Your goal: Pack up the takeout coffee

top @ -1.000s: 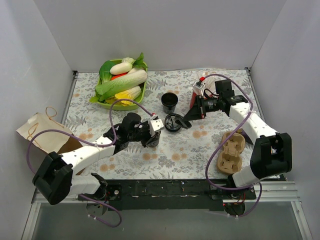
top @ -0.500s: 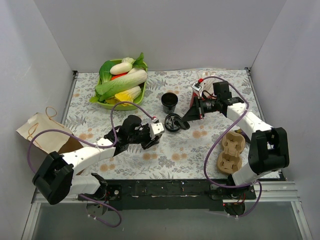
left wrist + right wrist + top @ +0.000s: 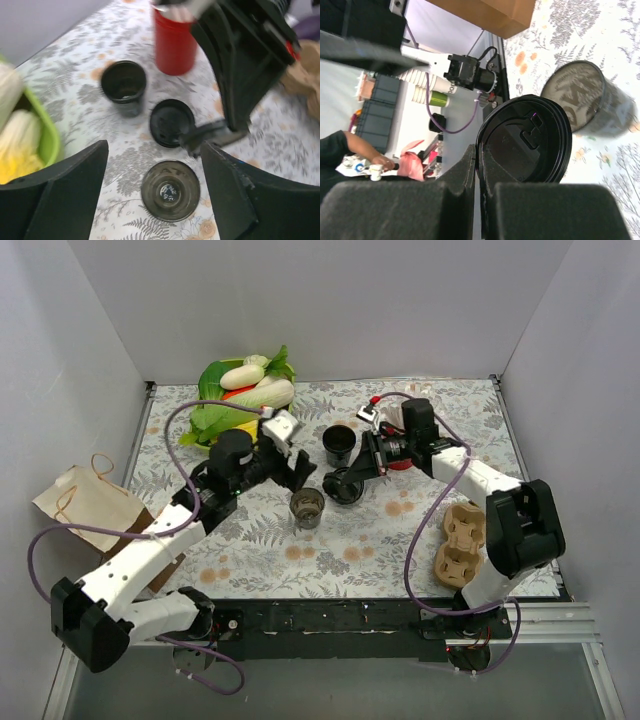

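Observation:
The takeout coffee cup [image 3: 307,507] stands lidless and upright on the floral cloth; in the left wrist view it is the dark cup [image 3: 170,190] seen from above. My left gripper [image 3: 298,472] hovers behind and above it, open [image 3: 154,147], touching nothing. The round black sip lid [image 3: 345,485] is pinched at its rim by my shut right gripper [image 3: 360,476], just right of the cup and high over the cloth. The right wrist view shows the lid [image 3: 525,140] on edge between the fingers [image 3: 479,155], with the cup [image 3: 590,102] beyond.
A second open black cup [image 3: 340,445] stands behind the lid. The red cup [image 3: 175,42] of white sticks sits behind my right arm. A green bowl [image 3: 212,449] of vegetables is far left, a tan cup carrier [image 3: 462,540] near right, a paper bag [image 3: 85,505] left.
My left gripper has opened, let go of the cup and pulled up and back to the left. The right gripper has carried the lid leftward, toward the cup.

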